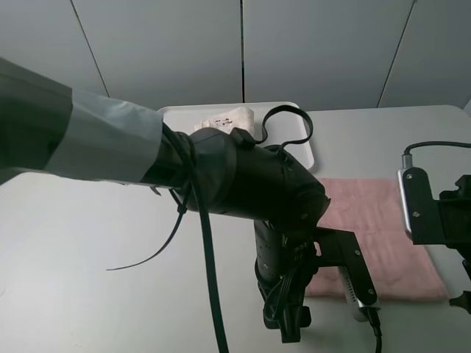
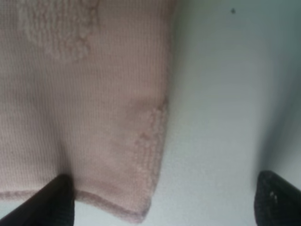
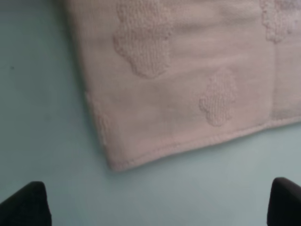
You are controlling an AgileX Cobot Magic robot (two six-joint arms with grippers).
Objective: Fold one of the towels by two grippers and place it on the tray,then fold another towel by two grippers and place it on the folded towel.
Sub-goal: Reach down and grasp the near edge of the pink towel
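Observation:
A pink towel (image 1: 383, 228) lies flat on the table at the right. A cream folded towel (image 1: 224, 119) sits on the white tray (image 1: 184, 114) at the back. My left gripper (image 1: 282, 290) hovers over the pink towel's near left corner. In the left wrist view it (image 2: 164, 202) is open, with that corner (image 2: 141, 179) between the fingers. My right gripper (image 1: 462, 294) hovers at the towel's near right corner. In the right wrist view it (image 3: 155, 205) is open and empty, with the corner (image 3: 122, 155) just beyond the fingertips.
The left arm (image 1: 221, 176) with its dangling cables crosses the middle of the exterior view and hides part of the tray and the pink towel's left edge. The grey table (image 1: 88, 250) extends to the left.

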